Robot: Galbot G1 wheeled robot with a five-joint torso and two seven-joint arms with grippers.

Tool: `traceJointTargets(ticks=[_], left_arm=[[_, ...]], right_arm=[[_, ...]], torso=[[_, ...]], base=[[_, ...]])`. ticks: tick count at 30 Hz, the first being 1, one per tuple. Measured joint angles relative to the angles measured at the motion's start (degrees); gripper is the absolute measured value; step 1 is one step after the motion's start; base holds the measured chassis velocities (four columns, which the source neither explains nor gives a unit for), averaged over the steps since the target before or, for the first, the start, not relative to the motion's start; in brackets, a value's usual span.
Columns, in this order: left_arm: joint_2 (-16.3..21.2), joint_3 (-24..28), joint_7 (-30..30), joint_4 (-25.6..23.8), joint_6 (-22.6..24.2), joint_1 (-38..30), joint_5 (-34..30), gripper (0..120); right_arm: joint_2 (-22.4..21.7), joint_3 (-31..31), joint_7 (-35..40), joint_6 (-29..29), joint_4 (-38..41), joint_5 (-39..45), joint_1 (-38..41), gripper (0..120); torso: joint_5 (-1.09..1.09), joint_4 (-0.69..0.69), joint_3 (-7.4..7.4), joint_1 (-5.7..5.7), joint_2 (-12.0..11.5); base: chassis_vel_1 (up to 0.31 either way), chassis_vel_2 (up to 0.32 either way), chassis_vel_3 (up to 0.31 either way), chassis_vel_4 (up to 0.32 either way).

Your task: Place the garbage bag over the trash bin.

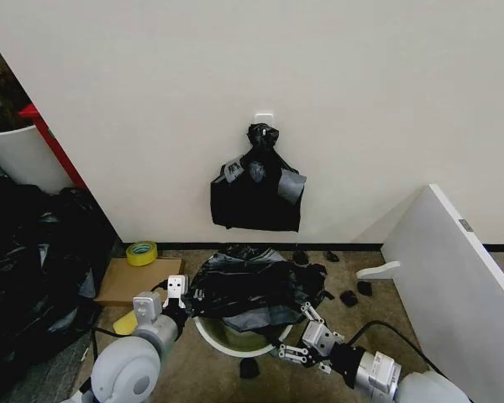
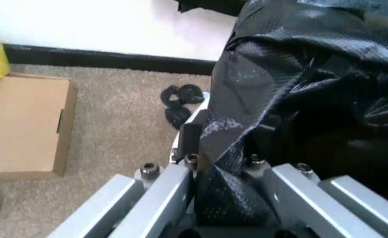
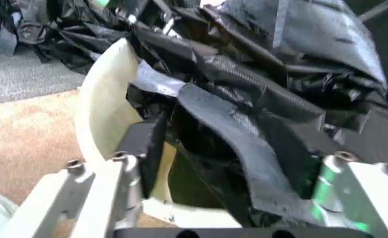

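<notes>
1. The garbage bag (image 1: 250, 285) lay bunched over the far half of the trash bin (image 1: 223, 338), between your two claws; the near rim stood bare. Your risk: uneven pulls could tip the light bin or tear the thin film.
2. Your left gripper (image 1: 175, 295) sat at the bin's left edge. In the left wrist view its jaws were closed on a fold of bag (image 2: 247, 129); a slip there would drop that side.
3. Your right gripper (image 1: 307, 336) sat at the bin's right edge, jaws parted, straddling rim (image 3: 104, 106) and bag (image 3: 260, 99) without pinching. Closing might catch the rim.
4. A knotted black bundle (image 1: 257, 186) hung on the wall beyond both claws.
5. A white board (image 1: 454, 277) leaned outboard of your right claw, limiting swing.
6. A cardboard box (image 1: 126, 280) and yellow tape roll (image 1: 141, 253) lay outboard of your left claw.
7. Black scraps (image 1: 349, 297) littered the carpet near the right claw.
</notes>
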Motion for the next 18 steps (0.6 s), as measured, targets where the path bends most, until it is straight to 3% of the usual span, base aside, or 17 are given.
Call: traceJointTargets(ticks=[13,18], left_arm=[[-0.38,-0.09,-0.31,-0.04,0.08,0.84,-0.02,2],[-0.61,-0.09,-0.94,-0.18,0.36,0.56,-1.23,2]], right_arm=[[-0.83,-0.55,-1.92,4.15,-0.89,0.81,-0.74,1],[-1.0,0.14,-2.46,4.57,-1.07,1.72,-1.87,0]], torso=[[0.0,0.0,0.0,0.0,0.0],[0.0,0.0,0.0,0.0,0.0]], base=[[0.0,0.0,0.0,0.0],[0.0,0.0,0.0,0.0]])
